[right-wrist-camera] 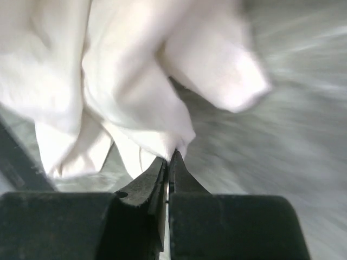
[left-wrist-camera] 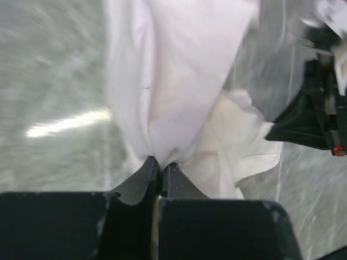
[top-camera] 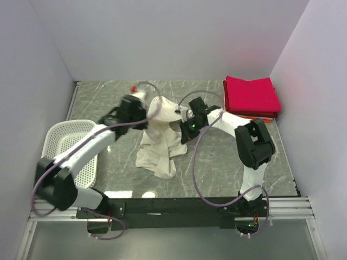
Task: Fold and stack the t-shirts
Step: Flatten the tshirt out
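- Pale walls (top-camera: 162,38) close in a grey, marble-patterned table (top-camera: 114,181) on three sides.
- Near the table's middle, a little toward the far edge, is the cream-white t-shirt (top-camera: 160,146), crumpled. Its upper part is raised between the two arms, and the rest trails down to lie in a bunched heap on the table toward the near edge.
- The left gripper (left-wrist-camera: 161,163) is clenched on a fold of this shirt. Its wrist view shows the dark jaws pressed together, with the cloth gathered to a point right at the tips and fanning out above them.
- The right gripper (right-wrist-camera: 169,158) is also clamped on the cream-white t-shirt. Its jaws meet with a thin edge of cloth pinched at the tips, and loose folds hang beyond them.
- In the top view, the two grippers hold the shirt from opposite sides, left and right.
- A crimson-pink t-shirt (top-camera: 252,93) lies folded square in the far right corner.
- It lies on an orange-red t-shirt (top-camera: 255,116), of which only a strip shows.
- A white perforated basket (top-camera: 58,135) stands at the left edge, partly behind the left arm.
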{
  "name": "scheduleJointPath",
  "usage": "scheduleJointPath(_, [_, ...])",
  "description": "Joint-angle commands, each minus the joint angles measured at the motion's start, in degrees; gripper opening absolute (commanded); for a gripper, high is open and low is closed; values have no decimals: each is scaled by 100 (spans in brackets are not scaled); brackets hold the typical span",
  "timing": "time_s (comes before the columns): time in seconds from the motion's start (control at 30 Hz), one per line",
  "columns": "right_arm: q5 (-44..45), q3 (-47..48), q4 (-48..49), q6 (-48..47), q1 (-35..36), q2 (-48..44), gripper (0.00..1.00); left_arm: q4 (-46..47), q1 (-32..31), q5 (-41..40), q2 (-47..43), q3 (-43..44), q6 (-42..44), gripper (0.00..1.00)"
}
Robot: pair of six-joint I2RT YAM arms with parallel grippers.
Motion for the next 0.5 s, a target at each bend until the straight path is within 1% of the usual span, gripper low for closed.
scheduleJointPath(0.0, [1131,810,-377,-544,-390,-769,0,-64,693,346,-1229,186,-102,0])
scheduleJointPath(0.03, [1387,1168,-465,-841,-469,-813,0,-125,991,460,-1381,247,-41,0])
scheduleJointPath(0.1, [1949,1713,-720,-1151,-662,-892,0,-389,1247,514,-1732,475,39,0])
scheduleJointPath(0.13, [2065,1873,-782,-1396,-724,-927,0,-476,1457,531,-1847,554,74,0])
scheduleJointPath(0.2, [2250,2233,-905,-1652,-847,-998,0,-582,1608,418,-2136,669,144,0])
scheduleJointPath(0.33, [2707,2464,-888,-1943,-900,-1164,0,-635,1881,23,-2533,740,197,0])
scheduleJointPath(0.37, [2952,2455,-792,-1987,-909,-1287,0,-670,1908,-100,-2612,809,189,0])
scheduleJointPath(0.47, [3305,2376,-502,-2136,-997,-1576,0,-793,1960,-461,-2937,933,110,0])
